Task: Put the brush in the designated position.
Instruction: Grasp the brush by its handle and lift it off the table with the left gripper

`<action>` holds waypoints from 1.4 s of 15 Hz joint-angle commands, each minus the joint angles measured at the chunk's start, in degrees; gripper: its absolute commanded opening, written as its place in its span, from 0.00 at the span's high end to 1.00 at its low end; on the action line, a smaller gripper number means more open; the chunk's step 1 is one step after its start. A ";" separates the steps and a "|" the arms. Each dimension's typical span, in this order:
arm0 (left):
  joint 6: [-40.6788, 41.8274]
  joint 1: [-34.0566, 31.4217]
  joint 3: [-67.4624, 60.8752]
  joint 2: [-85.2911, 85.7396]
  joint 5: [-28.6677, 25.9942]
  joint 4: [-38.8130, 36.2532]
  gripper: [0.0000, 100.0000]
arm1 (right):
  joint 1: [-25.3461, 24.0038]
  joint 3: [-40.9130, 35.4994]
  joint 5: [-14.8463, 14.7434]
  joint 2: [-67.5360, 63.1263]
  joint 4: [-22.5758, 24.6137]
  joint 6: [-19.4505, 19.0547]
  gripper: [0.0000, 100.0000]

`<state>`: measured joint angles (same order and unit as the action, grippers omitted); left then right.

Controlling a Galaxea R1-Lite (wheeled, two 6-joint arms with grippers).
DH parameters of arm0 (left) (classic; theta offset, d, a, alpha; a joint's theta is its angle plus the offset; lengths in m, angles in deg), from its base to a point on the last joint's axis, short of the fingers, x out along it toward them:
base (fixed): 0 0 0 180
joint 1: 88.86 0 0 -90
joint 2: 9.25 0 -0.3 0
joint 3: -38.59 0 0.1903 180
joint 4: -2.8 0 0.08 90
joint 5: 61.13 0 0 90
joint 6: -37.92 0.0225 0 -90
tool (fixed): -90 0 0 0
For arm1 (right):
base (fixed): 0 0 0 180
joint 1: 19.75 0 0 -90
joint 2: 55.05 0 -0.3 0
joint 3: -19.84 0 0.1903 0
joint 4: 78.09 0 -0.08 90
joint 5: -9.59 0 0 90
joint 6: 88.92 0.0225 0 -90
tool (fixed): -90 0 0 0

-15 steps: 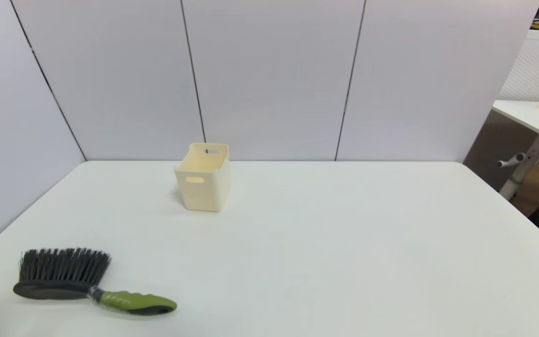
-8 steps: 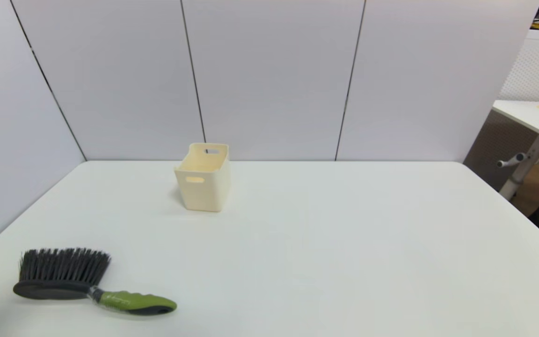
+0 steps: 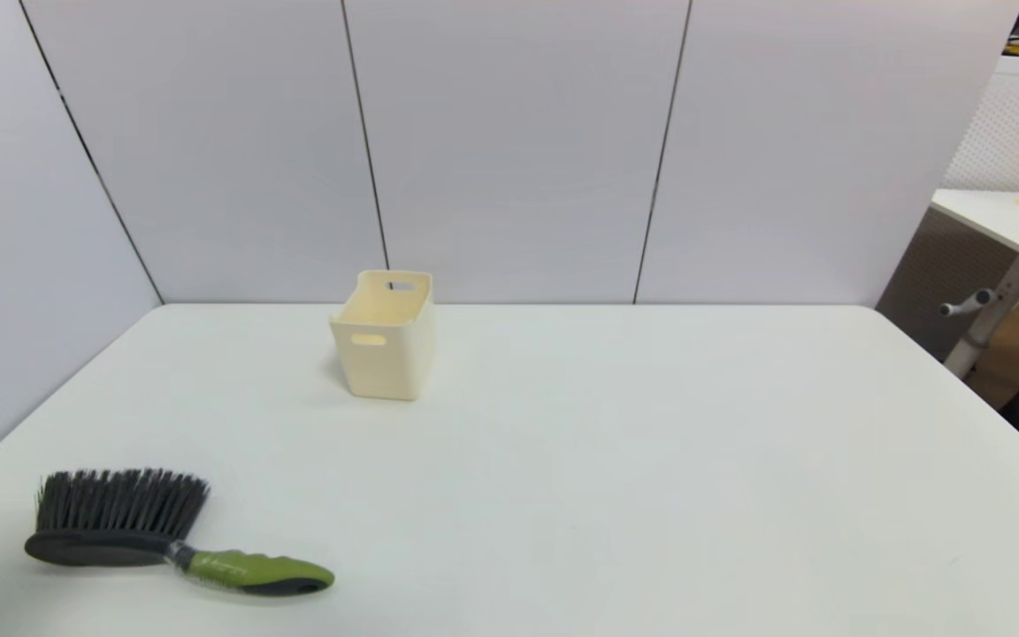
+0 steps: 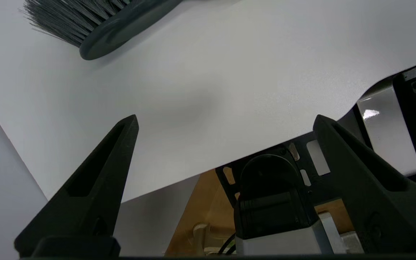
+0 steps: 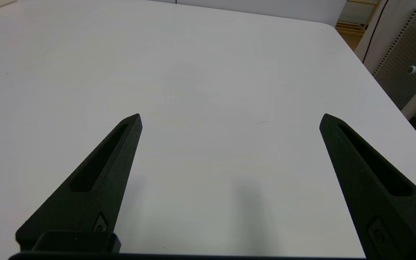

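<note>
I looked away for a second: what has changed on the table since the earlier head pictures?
A dark tip at the head view's bottom left corner a second ago is gone, likely the left claw drawing back. Nothing was grasped. The brush and cream bin stayed put on the table.

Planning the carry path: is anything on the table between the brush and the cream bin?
No. In the head view, only bare white table lies between the brush and the cream bin.
</note>
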<state>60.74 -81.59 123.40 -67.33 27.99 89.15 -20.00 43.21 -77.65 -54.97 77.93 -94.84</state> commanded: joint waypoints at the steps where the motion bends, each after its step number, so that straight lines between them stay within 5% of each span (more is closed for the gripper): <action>1: 0.12 2.30 6.32 -7.75 0.00 1.18 0.00 | -0.02 -0.09 0.06 -0.07 0.01 -0.05 0.00; 5: 0.21 5.38 8.70 -13.55 0.00 1.18 0.00 | -0.02 -0.09 0.06 -0.07 0.01 -0.05 0.00; 21: 35.71 4.68 10.63 -29.64 -0.09 -4.00 0.00 | -0.02 -0.09 0.06 -0.07 0.01 -0.05 0.00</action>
<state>93.37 -76.33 134.70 -95.77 27.99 86.39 -20.00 43.21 -77.63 -54.97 77.95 -94.84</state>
